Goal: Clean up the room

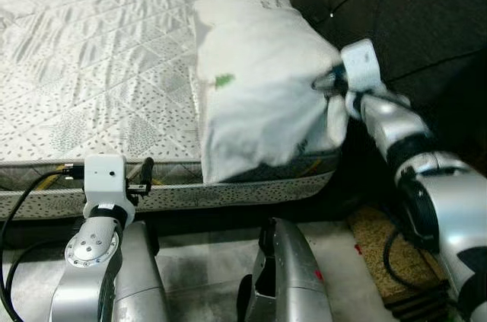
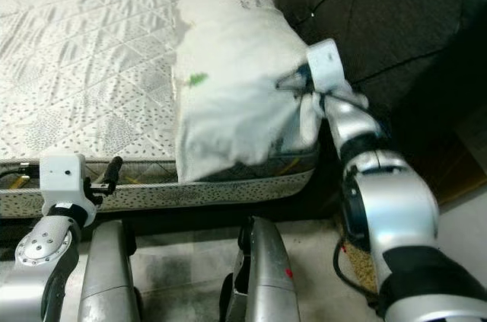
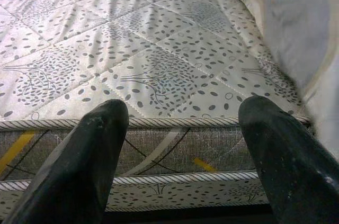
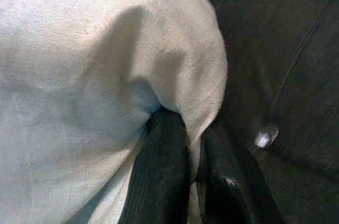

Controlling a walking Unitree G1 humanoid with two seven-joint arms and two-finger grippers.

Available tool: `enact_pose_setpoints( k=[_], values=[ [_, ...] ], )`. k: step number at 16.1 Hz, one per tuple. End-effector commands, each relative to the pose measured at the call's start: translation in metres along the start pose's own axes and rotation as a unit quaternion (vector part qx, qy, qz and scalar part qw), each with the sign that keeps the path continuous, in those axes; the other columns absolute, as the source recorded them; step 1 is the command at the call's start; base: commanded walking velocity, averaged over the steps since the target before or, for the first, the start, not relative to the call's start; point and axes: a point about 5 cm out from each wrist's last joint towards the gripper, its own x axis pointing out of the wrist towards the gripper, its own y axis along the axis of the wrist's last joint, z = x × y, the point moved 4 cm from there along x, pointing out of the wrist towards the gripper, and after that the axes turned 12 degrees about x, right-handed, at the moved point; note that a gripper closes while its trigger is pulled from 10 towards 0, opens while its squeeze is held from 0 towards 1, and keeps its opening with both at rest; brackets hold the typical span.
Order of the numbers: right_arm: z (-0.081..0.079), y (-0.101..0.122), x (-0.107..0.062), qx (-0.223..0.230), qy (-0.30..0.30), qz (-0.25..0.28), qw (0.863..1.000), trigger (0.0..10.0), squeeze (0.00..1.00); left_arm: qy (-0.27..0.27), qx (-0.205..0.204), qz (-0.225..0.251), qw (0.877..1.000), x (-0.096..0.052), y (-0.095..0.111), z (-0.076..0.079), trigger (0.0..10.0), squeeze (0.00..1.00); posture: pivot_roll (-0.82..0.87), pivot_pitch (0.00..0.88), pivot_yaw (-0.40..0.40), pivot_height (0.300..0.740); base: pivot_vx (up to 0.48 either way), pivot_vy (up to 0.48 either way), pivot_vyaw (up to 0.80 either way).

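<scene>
The left gripper (image 3: 180,144) is hovering at the near edge of the quilted mattress (image 1: 99,71), its two black fingers spread wide and holding nothing. Further right, a white pillow (image 1: 259,82) is lying on the mattress's right corner, overhanging the edge beside the dark tufted headboard (image 1: 396,10). The right gripper (image 4: 188,155) is pinching a fold of the pillow's side
</scene>
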Motion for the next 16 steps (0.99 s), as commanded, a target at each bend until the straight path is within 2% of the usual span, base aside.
enact_pose_setpoints(
  k=[1, 3, 5, 6, 8, 10, 11, 13, 14, 15, 16],
  values=[
    [0.008, 0.01, -0.003, 0.023, 0.012, 0.031, 0.999, 0.0, 0.0, -0.005, 0.001, 0.001, 1.0, 0.001, 0.0, 0.004, 10.0, 0.0, 0.16, 0.019, -0.163, 0.527, 0.0, 0.0, 0.0],
    [-0.005, -0.003, -0.003, 0.042, 0.04, 0.037, 0.998, 0.0, 0.0, -0.006, 0.002, 0.001, 1.0, 0.003, 0.0, 0.005, 10.0, 0.0, 0.15, 0.018, -0.152, 0.527, 0.0, 0.0, 0.0],
    [-0.015, -0.014, -0.004, 0.039, 0.038, 0.052, 0.997, 0.0, 0.0, -0.004, 0.009, 0.002, 1.0, 0.006, 0.001, 0.005, 10.0, 0.0, 0.14, 0.015, -0.137, 0.527, 0.0, 0.0, 0.0],
    [-0.017, -0.017, -0.003, 0.044, 0.036, 0.048, 0.997, 0.0, 0.0, -0.003, 0.012, 0.003, 1.0, 0.007, 0.002, 0.005, 10.0, 0.0, 0.14, 0.014, -0.135, 0.527, 0.0, 0.0, 0.0],
    [-0.031, -0.027, -0.002, 0.037, 0.051, 0.033, 0.997, 0.0, 0.0, -0.001, 0.015, 0.007, 1.0, 0.01, 0.004, 0.003, 10.0, 0.0, 0.15, 0.012, -0.132, 0.527, 0.0, 0.0, 0.0],
    [-0.049, -0.022, -0.003, 0.04, 0.099, 0.04, 0.993, 0.0, 0.0, 0.001, 0.016, 0.008, 1.0, 0.01, 0.004, 0.0, 10.0, 0.0, 0.15, 0.008, -0.139, 0.527, 0.0, 0.0, 0.0],
    [-0.066, -0.02, -0.005, 0.049, 0.148, 0.047, 0.987, 0.0, 0.0, 0.003, 0.015, 0.009, 1.0, 0.01, 0.004, 0.0, 10.0, 0.0, 0.15, 0.008, -0.139, 0.527, 0.0, 0.0, 0.0],
    [-0.087, -0.023, -0.01, 0.048, 0.207, 0.049, 0.976, 0.0, 0.0, 0.003, 0.014, 0.011, 1.0, 0.009, 0.004, 0.001, 10.0, 0.0, 0.16, 0.003, -0.144, 0.527, 0.0, 0.0, 0.0],
    [-0.102, -0.032, -0.016, 0.029, 0.253, 0.038, 0.966, 0.0, 0.0, 0.002, 0.014, 0.012, 1.0, 0.009, 0.004, 0.003, 10.0, 0.0, 0.16, 0.001, -0.142, 0.527, 0.0, 0.0, 0.0],
    [-0.107, -0.041, -0.017, 0.007, 0.265, 0.021, 0.964, 0.0, 0.0, 0.0, 0.013, 0.013, 1.0, 0.009, 0.005, 0.005, 10.0, 0.0, 0.16, 0.0, -0.138, 0.527, 0.0, 0.0, 0.0],
    [-0.103, -0.046, -0.014, -0.03, 0.248, 0.006, 0.968, 0.0, 0.0, -0.002, 0.012, 0.016, 1.0, 0.009, 0.006, 0.006, 10.0, 0.0, 0.16, 0.0, -0.138, 0.527, 0.0, 0.0, 0.0]
  ],
)
